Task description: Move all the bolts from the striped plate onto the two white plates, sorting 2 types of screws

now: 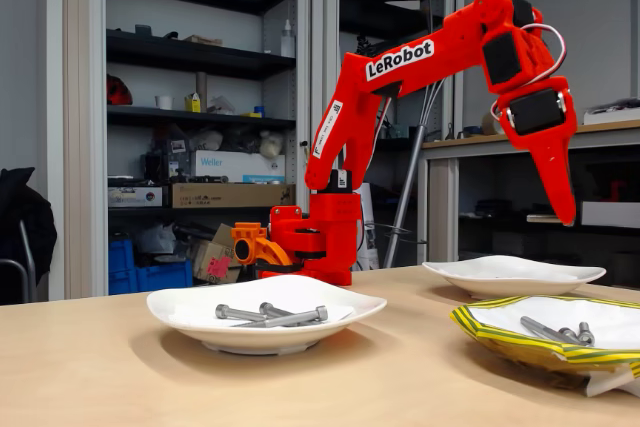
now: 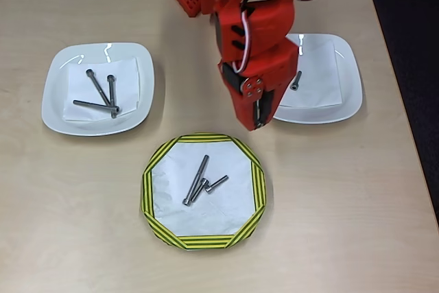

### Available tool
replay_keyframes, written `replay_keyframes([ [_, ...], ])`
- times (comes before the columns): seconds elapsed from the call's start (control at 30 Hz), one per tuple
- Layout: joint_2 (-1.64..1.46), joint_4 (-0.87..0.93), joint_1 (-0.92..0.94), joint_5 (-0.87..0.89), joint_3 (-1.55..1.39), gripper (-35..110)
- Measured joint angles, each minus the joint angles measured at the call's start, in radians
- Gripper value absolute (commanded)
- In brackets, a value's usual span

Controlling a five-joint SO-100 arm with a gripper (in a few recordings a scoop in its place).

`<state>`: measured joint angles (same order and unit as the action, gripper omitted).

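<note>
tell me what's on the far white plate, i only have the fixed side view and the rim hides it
Observer: From overhead, one short bolt lies on the right white plate.
Operator: how many left on the striped one
Observer: Three on the striped plate: one long bolt and two shorter ones, bunched near its centre.
Operator: is the gripper over it
Observer: No, the gripper hangs above the table, between the striped plate's rim and the right white plate.
</note>
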<state>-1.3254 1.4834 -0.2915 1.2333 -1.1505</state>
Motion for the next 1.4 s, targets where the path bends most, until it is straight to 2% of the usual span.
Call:
replay_keyframes([
  [0.27,-0.342,-0.267,-0.233,0.345,-0.58,0],
  [0.43,-0.462,-0.439,-0.342,0.6,-0.85,14],
  [0.53,-0.503,-0.509,-0.379,0.661,-0.928,16],
  [0.7,-0.52,-0.557,-0.362,0.664,-0.959,17],
  [0.83,-0.482,-0.581,-0.253,0.506,-0.894,16],
  [1.03,-0.196,-0.6,0.025,0.13,-0.528,15],
  [1.17,0.02,-0.575,0.144,0.137,-0.281,15],
  [1.4,0.279,-0.491,0.225,0.227,0.021,14],
])
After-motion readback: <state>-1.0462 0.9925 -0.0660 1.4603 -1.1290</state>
